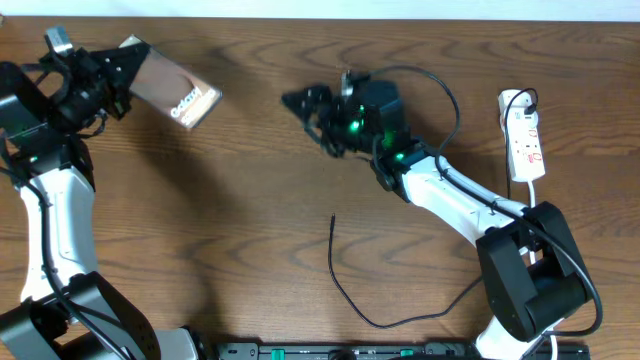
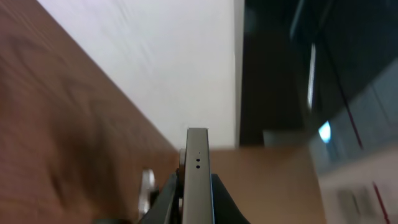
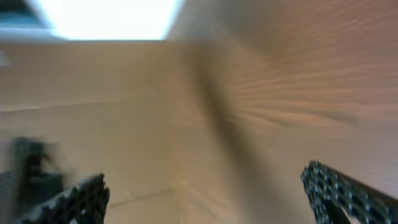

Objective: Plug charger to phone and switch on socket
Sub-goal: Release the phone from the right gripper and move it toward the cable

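Charger (image 1: 340, 275): lying loose on the table (image 1: 230, 200), tip pointing away, nothing gripping it. Right gripper (image 1: 300, 100): hovering beyond it, jaws standing wide and empty, probably readying for the tip. Socket (image 1: 525, 145): lying far right. Left gripper (image 1: 125, 65): clamping the phone (image 1: 180, 92) far left, likely presenting its edge; only the left wrist view is showing that edge's two small holes

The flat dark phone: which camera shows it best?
The overhead view: the flat dark phone shows its glossy face and white lettering, one end in the left gripper. The left wrist view shows only its thin edge; the right wrist view, nothing of it.
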### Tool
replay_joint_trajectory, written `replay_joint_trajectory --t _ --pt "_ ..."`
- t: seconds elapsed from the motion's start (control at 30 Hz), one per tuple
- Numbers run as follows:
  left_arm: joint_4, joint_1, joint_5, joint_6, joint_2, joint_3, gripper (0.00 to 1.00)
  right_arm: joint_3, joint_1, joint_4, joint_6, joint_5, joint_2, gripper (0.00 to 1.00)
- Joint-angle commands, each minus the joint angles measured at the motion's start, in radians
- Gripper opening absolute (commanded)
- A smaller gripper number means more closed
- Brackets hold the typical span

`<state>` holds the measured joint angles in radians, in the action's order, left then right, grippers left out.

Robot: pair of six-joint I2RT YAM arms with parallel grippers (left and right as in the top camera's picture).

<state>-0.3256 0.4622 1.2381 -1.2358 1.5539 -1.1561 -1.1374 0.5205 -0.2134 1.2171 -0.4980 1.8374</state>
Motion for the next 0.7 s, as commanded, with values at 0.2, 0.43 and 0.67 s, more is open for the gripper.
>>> replay_joint_trajectory --t 0.2,0.43,0.67 --pt "-0.089 0.003 0.286 0.035 -0.005 -0.008 0.08 -0.265 -0.068 0.594 -0.488 0.112 -0.006 0.99" --pt "-0.096 0.003 0.289 0.136 -0.005 -0.008 0.08 -0.467 -0.062 1.014 -0.613 0.262 -0.006 0.99" --pt "-0.096 0.003 0.299 0.185 -0.005 -0.008 0.08 -0.465 -0.046 1.144 -0.640 0.261 0.055 0.99"
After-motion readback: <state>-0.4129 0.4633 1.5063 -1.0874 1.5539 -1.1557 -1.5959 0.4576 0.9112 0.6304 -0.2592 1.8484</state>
